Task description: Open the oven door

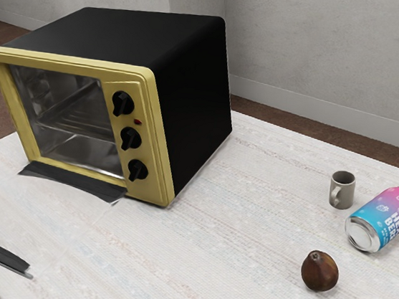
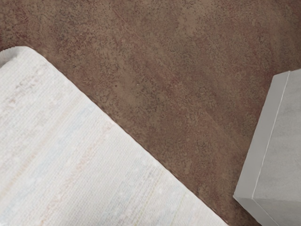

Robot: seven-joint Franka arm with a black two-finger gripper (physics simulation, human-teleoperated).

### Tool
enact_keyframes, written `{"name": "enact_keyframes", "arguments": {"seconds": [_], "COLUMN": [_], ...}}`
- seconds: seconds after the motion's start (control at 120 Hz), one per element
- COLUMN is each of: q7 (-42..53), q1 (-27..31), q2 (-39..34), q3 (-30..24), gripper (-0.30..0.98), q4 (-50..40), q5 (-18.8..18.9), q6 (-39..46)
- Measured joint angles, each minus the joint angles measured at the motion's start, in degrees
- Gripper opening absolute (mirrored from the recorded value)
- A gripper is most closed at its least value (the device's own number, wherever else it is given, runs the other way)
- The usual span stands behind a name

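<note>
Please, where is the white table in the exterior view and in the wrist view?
Exterior view: the white table stands under the oven, mug and can.
Wrist view: its pale top is beside the brown floor, across from the grey wall.
Shared landmark: brown floor at the table's edge.

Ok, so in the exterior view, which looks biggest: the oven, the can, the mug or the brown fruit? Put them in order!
1. oven
2. can
Not ranked: mug and brown fruit. They look close in size, and the fruit is nearer the camera.
</note>
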Motion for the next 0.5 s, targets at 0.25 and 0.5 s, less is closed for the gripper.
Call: {"name": "enact_keyframes", "arguments": {"seconds": [0.25,0.5], "q7": [8.5,17.2], "q1": [-4.0,-20.7], "q2": [-3.2,-9.4], "q3": [-4.3,-11.3], "gripper": [0.68,0.68], "q4": [-9.0,-22.6], "q5": [-2.5,-1.6], "q6": [-21.2,-26.5]}}
